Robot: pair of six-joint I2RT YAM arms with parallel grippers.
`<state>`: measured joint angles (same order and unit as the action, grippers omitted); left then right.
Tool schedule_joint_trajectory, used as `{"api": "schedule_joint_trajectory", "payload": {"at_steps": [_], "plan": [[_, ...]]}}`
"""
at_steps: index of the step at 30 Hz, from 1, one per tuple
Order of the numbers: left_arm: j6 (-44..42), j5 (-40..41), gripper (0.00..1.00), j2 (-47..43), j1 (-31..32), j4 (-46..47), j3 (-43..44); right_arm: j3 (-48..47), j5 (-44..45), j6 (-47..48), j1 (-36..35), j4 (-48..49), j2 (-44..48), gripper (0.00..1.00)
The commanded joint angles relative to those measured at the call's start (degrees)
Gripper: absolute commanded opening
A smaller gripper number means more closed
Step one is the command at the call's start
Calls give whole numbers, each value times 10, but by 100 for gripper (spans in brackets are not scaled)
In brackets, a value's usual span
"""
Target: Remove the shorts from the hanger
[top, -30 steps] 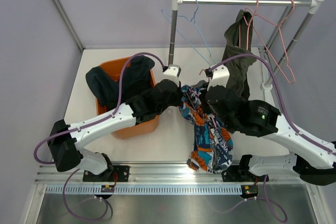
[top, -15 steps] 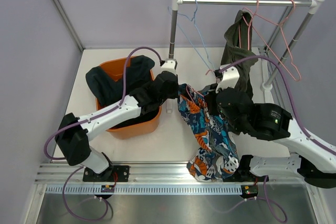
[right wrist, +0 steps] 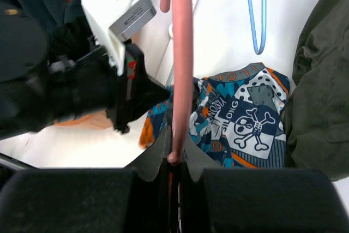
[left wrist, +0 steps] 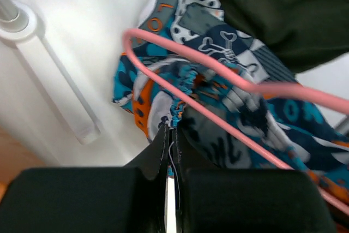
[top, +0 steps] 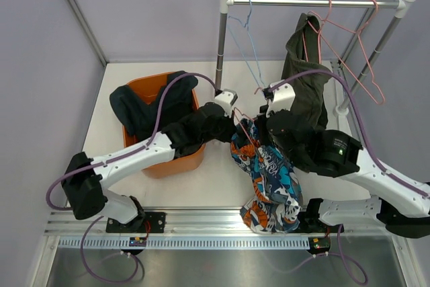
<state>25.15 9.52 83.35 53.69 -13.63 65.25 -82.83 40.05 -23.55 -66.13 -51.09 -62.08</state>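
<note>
The blue-white-orange patterned shorts [top: 272,179] hang bunched from a pink hanger [top: 247,128] between my two arms. My left gripper [top: 235,124] is shut on their elastic waistband [left wrist: 180,110], under the pink hanger wire [left wrist: 218,75]. My right gripper [right wrist: 173,151] is shut on the pink hanger [right wrist: 181,69] and holds it up, with the patterned shorts [right wrist: 245,124] below. The olive green shorts [top: 306,75] hang from another pink hanger on the rail. The black and dark navy shorts [top: 144,109] lie in the orange bin [top: 164,162].
The rack's rail [top: 316,3] carries an empty blue hanger [top: 250,38] and an empty pink hanger [top: 356,52]. The rack post [top: 220,45] and its white foot [left wrist: 65,96] stand just behind my left gripper. The olive shorts [left wrist: 283,15] hang close to the right.
My left gripper swung back and left, stretching the patterned shorts, then came back right toward the hanger. The shorts now hang more bunched. My right arm shifted slightly.
</note>
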Motion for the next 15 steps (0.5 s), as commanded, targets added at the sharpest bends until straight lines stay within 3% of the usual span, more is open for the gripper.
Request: {"api": "schedule_joint_trajectory", "payload": {"at_steps": [1,5,9,15], "plan": [[-33,-42,0,-72,15,41,-3,-20,39,22,-8,47,-3,0],[-62,-59,0,-135,56,51,-8,-24,78,46,-8,72,-10,0],[-107,-164,0,-183,85,45,-2,-31,105,75,-7,100,-30,0],[-168,-253,0,-212,162,8,19,-61,121,116,-4,142,-72,0]]}}
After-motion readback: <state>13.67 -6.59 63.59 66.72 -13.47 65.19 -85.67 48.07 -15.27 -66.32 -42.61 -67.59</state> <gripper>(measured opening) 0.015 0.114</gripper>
